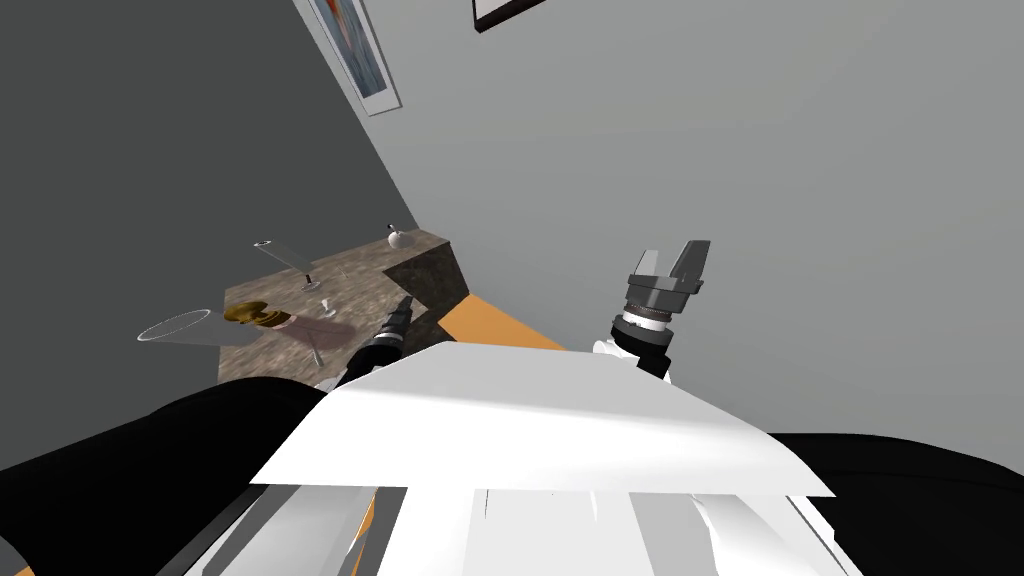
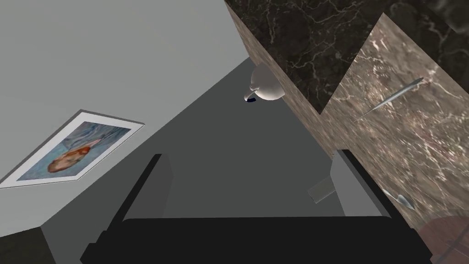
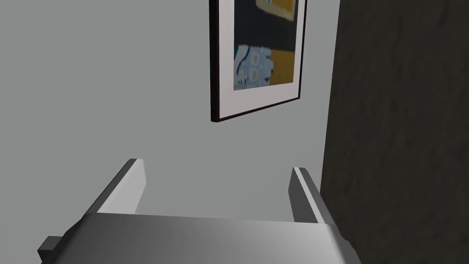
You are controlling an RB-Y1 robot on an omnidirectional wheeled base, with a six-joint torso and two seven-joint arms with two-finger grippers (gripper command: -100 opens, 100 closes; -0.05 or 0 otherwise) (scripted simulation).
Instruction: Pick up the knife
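Jaws on the left gripper (image 2: 249,155) stand wide apart with nothing between them, and those of the right gripper (image 1: 672,256) are parted just the same and hold nothing either. The knife (image 2: 389,99) is a thin grey sliver lying flat on the brown marbled desk (image 2: 412,151). It sits well out past the left gripper's fingers (image 2: 355,183), off to the desk side of their gap rather than in line with it. Its long axis runs slantwise across the desk top, the thin end nearer the gripper and the broader, pointed end farther off (which end is handle and which is blade I cannot tell). A small grey pointed piece (image 2: 399,198) lies closer in, just beside that same finger.

The left arm (image 1: 385,335) reaches forward and to the left, held low. Its gripper is at the desk's near corner, rolled so that one finger runs close along the marble; whether it touches I cannot say. The right arm is raised forward on the other side, well apart from the desk.

Over on the desk, a small white narrow-necked vessel (image 2: 266,85) sits at the far edge by the wall. A clear stemmed glass (image 1: 283,257) is towards the back, and a larger clear glass (image 1: 185,327) is nearer, next to a gold-brown object (image 1: 250,313).
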